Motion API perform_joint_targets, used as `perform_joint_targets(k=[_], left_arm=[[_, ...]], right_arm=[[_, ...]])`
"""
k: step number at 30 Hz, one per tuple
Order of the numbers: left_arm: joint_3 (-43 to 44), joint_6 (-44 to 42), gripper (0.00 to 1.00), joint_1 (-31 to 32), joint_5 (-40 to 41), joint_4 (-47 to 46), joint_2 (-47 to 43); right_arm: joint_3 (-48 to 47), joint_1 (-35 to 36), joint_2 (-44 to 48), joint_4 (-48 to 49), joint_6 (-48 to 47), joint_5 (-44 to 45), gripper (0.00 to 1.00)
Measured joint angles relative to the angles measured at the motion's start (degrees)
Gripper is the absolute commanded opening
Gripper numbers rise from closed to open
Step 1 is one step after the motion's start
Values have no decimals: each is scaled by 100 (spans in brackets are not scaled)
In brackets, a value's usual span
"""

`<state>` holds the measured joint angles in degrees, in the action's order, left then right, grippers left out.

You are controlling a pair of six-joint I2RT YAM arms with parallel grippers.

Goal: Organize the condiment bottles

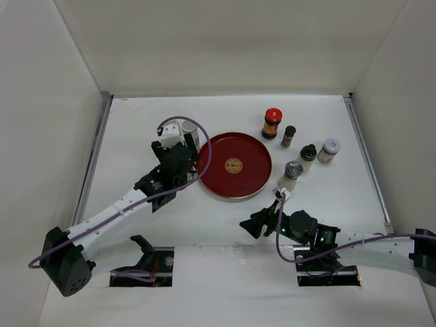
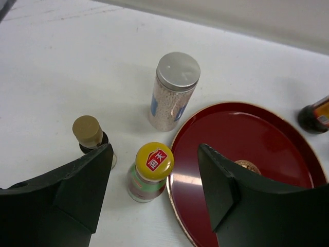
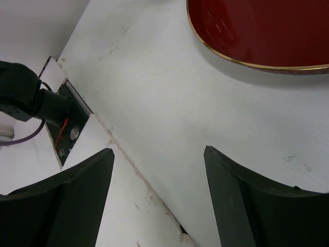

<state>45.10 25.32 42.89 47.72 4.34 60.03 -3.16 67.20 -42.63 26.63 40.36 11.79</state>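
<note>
Both were open & empty: left gripper hung w/ yellow-cap bottle btwn its jaws; right gripper hung over counter.

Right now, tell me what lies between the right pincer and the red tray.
Nothing: only bare white table separates the right pincer from the red tray, as the right wrist view shows.

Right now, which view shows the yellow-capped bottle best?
Left wrist: the yellow-capped bottle stands close and unobstructed beside the red tray, cap logo readable. From the top camera the left arm hides it; the right wrist view misses it.
</note>
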Motion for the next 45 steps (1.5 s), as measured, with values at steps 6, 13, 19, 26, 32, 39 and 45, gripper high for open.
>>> perform_joint_targets(k=[6,13,19,26,32,39,45], left_arm=[[0,-4,58,-319,-498,-4,505],[33,-4,47,-474,-640,-55,885],[42,-39,21,-474,-625,-144,1025],[149,-186,16,-326,-527,74,1005],[566,-553,15,101,-289,328,835],[1416,-903,15,404,-232,31,986],[2168,-1014,15,227,-780,-380,1993]], right_arm=[[0,0,-20,4,0,2,78],[0,0,-20,4,0,2,78],[0,0,-20,7,0,2,78],[0,0,-20,15,0,2,78],[0,0,-20,76,0,2,79],[0,0,-20,85,0,2,79],[0,0,-9,85,0,4,79]])
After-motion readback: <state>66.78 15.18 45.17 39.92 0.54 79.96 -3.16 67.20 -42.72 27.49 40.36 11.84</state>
